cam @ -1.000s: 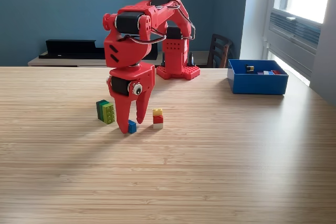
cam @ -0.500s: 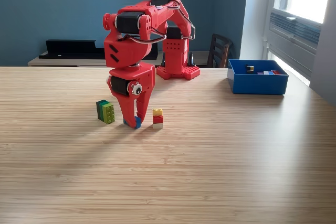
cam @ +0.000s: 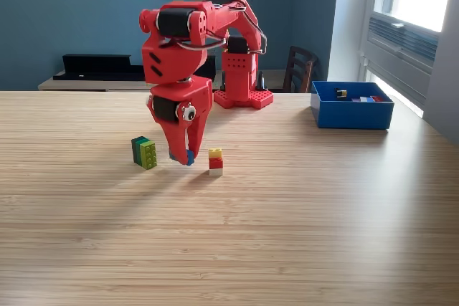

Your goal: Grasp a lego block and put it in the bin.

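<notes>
Jaws of red printed gripper [cam: 183, 155] had closed on small blue lego block [cam: 188, 158], then lifted it just clear of wooden table [cam: 301, 206]. Grasp looked done; carry to shallow blue plastic bin [cam: 351, 115], well apart at exterior view's right, remained.

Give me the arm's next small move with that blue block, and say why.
Probably lift higher, then swing toward the exterior view's right. The gripper is shut on the blue block, which hangs just above the table, close to the yellow-red-white stack. The blue bin sits far off on that side.
</notes>
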`<move>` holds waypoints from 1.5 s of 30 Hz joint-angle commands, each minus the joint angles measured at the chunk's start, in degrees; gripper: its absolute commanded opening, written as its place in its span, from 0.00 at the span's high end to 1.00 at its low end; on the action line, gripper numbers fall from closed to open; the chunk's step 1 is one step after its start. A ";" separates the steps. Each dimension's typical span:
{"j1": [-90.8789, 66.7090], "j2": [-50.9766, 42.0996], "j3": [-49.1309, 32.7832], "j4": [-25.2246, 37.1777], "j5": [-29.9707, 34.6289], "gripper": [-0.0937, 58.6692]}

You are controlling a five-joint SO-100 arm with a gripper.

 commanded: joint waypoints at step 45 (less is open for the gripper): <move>-88.24 40.61 27.16 9.14 -23.64 0.68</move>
